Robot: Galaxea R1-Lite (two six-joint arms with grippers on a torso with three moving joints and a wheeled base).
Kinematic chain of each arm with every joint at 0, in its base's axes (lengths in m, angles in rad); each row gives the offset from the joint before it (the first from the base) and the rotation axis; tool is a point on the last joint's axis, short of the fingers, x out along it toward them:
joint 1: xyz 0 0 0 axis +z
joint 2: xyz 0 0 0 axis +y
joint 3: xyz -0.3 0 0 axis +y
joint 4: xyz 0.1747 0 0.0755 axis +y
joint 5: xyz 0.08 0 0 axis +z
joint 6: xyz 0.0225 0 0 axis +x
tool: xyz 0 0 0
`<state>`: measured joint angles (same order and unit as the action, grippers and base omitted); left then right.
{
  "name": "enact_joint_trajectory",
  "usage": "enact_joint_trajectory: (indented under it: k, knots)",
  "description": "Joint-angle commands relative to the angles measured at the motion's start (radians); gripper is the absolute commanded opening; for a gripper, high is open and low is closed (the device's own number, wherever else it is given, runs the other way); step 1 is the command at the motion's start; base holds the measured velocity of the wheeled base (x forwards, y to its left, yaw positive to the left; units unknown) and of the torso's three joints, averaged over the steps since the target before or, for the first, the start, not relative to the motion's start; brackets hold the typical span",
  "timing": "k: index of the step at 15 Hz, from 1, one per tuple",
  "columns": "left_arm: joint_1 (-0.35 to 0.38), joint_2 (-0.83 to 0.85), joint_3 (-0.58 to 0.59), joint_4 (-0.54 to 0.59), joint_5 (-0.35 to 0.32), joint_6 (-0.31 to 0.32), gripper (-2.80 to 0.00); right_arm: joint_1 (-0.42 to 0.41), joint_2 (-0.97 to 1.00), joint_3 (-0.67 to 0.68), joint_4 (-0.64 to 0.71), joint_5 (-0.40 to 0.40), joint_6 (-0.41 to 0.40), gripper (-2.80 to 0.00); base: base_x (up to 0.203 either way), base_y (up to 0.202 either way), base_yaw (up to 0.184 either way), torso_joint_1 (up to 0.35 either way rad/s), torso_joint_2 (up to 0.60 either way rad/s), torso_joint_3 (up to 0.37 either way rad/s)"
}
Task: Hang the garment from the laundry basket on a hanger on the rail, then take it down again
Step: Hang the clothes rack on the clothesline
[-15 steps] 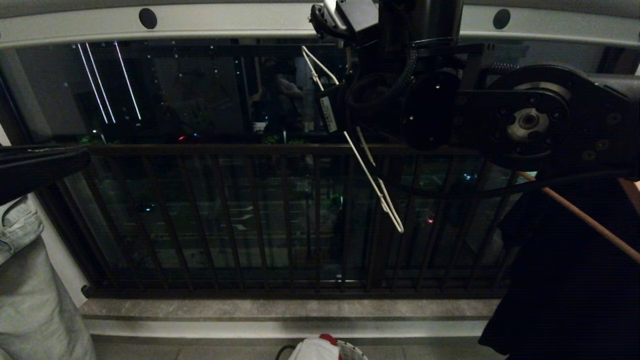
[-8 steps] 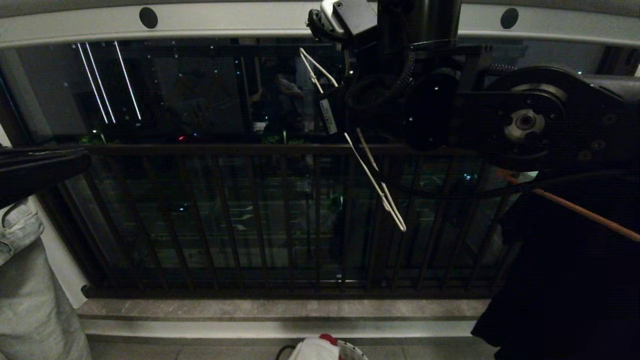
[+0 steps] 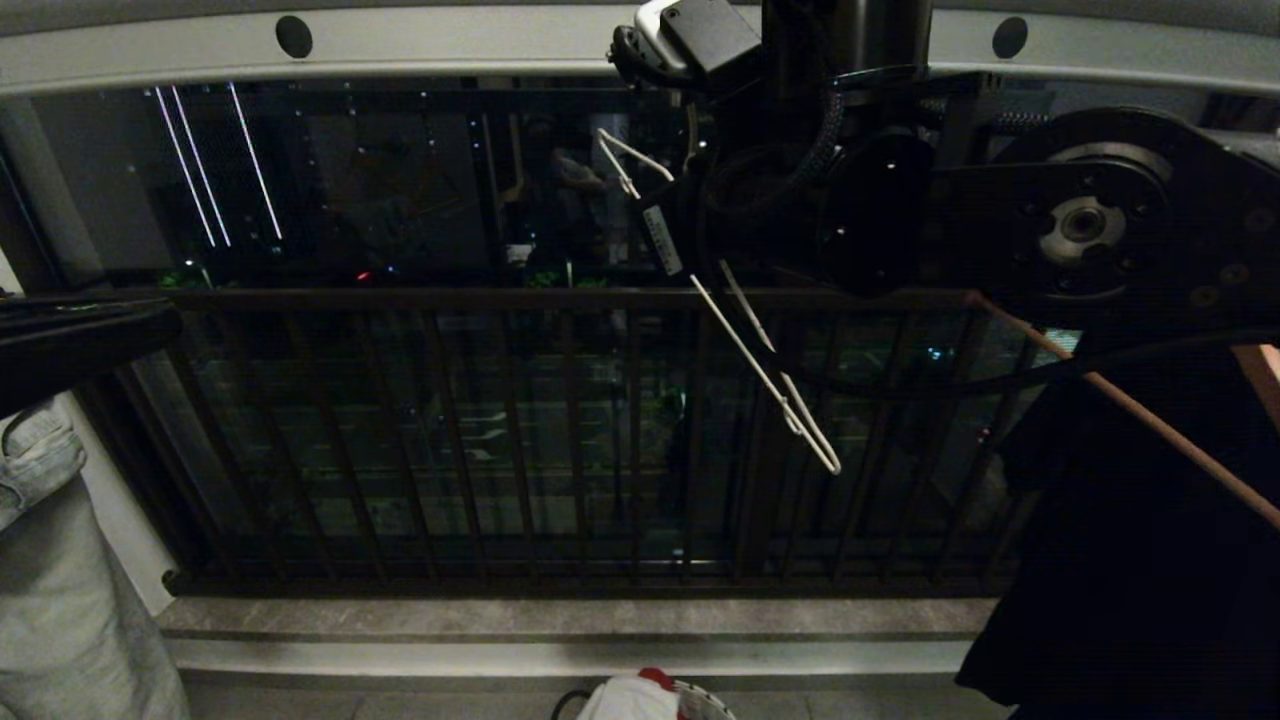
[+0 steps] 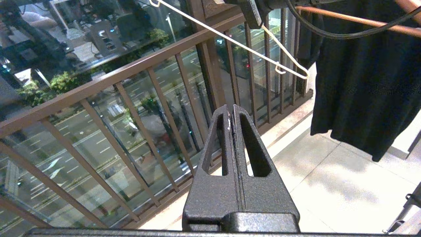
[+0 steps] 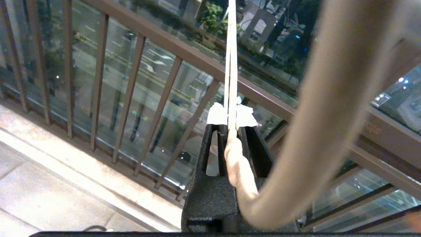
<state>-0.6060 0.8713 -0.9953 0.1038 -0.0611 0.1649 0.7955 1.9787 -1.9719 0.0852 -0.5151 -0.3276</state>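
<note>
Head view: I am holding the white wire hanger [image 3: 745,350] up beneath the pale grey rail [image 3: 450,45] with the right gripper [image 3: 672,225], its jaws clamped on the wire near the neck — the right wrist view shows the thin wire [image 5: 231,65] pinched between the taped fingertips [image 5: 217,115]. The hanger is slanting down and away toward the dark balcony railing [image 3: 500,300], bare, with no shirt on it. The garment [image 3: 625,698] is lying in the laundry basket [image 3: 705,700] at the bottom edge of the frame, a scrap of red cloth [image 3: 655,678] beside it. The left gripper [image 4: 232,112] is idling closed and empty out at the left, near a pair of pale jeans [image 3: 40,520].

To do this step well, I judge, I should be keeping the pinch firm and the wire level as I carry it — a thin hanger swivels easily in the jaws — and steering its low tip clear of the black shirt [image 3: 1130,520] on the wooden hanger [image 3: 1130,410] at the right. The left arm would then need to fetch the T-shirt.

As for writing, a small white label [image 3: 662,240] on the right gripper is showing, but I cannot read its print; no brand is legible anywhere.
</note>
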Motion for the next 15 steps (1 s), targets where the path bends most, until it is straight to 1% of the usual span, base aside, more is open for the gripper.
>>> enact_joint_trajectory:
  k: [1,6,7,11,15]
  knots:
    - [0.000,-0.002,0.000,0.000,0.000,0.001,-2.80,0.001,-0.006,-0.001,0.001,-0.003,-0.006,-2.80,0.000,0.000,0.000,0.000,0.00,0.000]
    - [0.000,-0.003,0.000,0.000,0.000,0.001,-2.80,0.004,-0.011,-0.001,-0.001,-0.002,-0.013,-2.80,0.000,0.000,0.000,0.000,0.00,0.000]
    - [0.000,-0.003,0.000,0.000,0.000,0.001,-2.80,0.004,-0.011,-0.001,-0.001,-0.002,-0.013,0.00,0.000,0.000,0.000,0.000,0.00,0.000]
    - [0.000,-0.002,0.000,0.000,0.000,0.001,-2.80,0.010,-0.012,-0.001,-0.004,-0.002,-0.013,0.00,0.000,0.000,0.000,0.000,0.00,0.000]
    - [0.000,0.003,0.001,0.000,-0.002,0.001,-2.80,0.035,-0.031,0.004,-0.007,-0.003,-0.009,0.00,0.000,0.000,0.000,0.000,0.00,0.000]
